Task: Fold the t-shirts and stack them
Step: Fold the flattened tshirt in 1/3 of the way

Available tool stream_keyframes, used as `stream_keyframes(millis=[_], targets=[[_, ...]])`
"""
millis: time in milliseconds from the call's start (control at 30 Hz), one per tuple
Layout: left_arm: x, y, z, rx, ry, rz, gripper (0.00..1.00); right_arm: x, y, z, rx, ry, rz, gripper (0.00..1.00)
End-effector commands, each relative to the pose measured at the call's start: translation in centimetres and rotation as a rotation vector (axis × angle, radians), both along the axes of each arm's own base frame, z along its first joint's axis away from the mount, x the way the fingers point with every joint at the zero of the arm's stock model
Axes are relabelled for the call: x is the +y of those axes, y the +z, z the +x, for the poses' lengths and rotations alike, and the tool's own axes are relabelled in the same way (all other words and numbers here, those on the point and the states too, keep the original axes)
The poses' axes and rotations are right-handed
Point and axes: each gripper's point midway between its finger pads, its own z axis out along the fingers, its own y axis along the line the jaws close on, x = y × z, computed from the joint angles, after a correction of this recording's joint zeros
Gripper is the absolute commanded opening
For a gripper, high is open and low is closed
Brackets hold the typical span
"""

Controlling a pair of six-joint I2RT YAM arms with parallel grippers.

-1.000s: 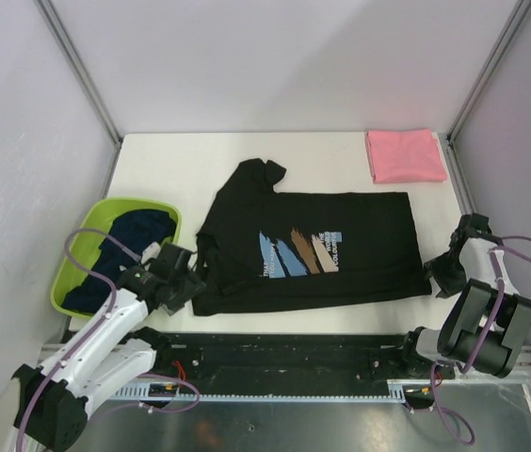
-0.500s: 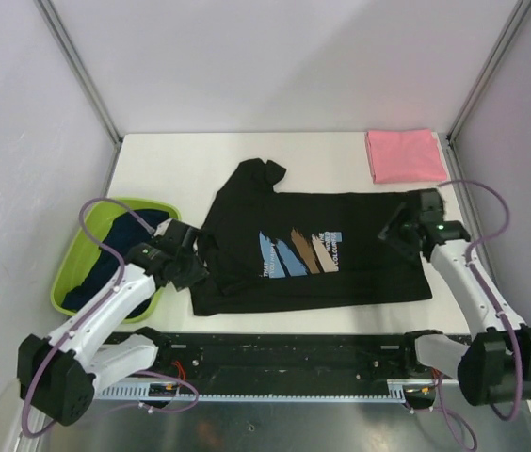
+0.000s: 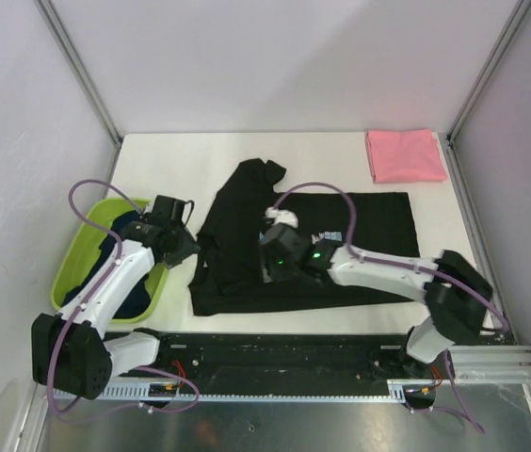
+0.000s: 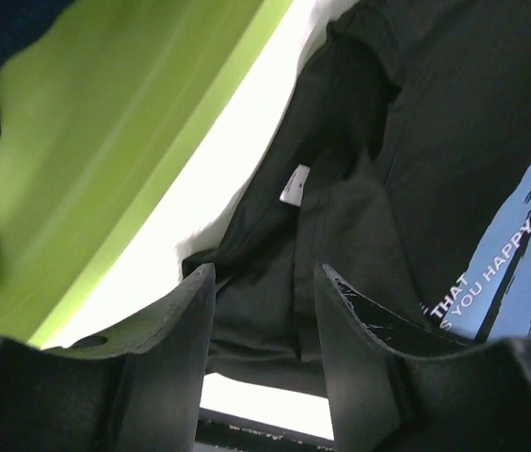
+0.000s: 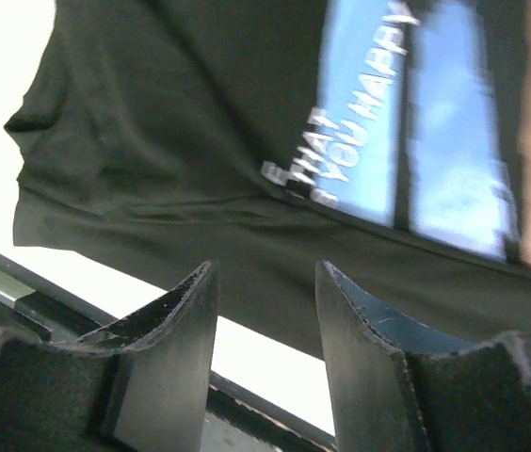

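Observation:
A black t-shirt point(image 3: 378, 221) with a blue, brown and white chest print lies flat mid-table. My right gripper point(image 3: 267, 266) reaches across it, open above its lower left part; in the right wrist view point(image 5: 264, 273) the blue print point(image 5: 369, 113) and the hem show between the fingers. My left gripper point(image 3: 190, 247) is open beside the shirt's left edge; in the left wrist view point(image 4: 262, 282) it hovers over the crumpled sleeve point(image 4: 341, 217). A folded pink t-shirt point(image 3: 404, 155) lies at the back right. Dark navy shirts point(image 3: 115, 254) fill the basin.
The lime-green basin point(image 3: 75, 259) stands at the left, right beside my left arm; its wall point(image 4: 124, 160) fills the upper left of the left wrist view. Enclosure posts stand at the back corners. A black rail point(image 3: 284, 353) runs along the near table edge.
My right arm has swung from the table's right edge leftward across the black shirt, covering the print. My left gripper has moved up, away from the near edge, along the basin.

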Motion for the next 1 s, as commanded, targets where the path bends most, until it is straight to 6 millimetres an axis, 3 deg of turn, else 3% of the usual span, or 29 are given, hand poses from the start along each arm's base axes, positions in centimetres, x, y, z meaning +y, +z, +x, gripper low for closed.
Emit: stream_keyframes(millis=[0, 133, 400, 800, 967], targets=[[0.5, 2.1, 2.1, -0.06, -0.022, 0.004, 0.51, 6.7, 1.1, 0.4, -0.144, 0.097, -0.05, 0.49], [0.7, 2.7, 2.7, -0.073, -0.02, 0.001, 0.51, 10.1, -0.4, -0.4, -0.18, 0.162, -0.145, 0.5], [1.3, 3.4, 3.5, -0.086, -0.012, -0.012, 0.51, 14.7, -1.8, -1.2, -0.248, 0.257, -0.288, 0.5], [1.5, 2.9, 3.6, -0.075, -0.015, -0.025, 0.5, 14.8, -3.9, -2.3, -0.234, 0.29, -0.363, 0.49], [1.3, 2.5, 3.6, -0.067, -0.018, -0.034, 0.5, 14.7, -4.7, -2.7, -0.231, 0.304, -0.387, 0.41]])
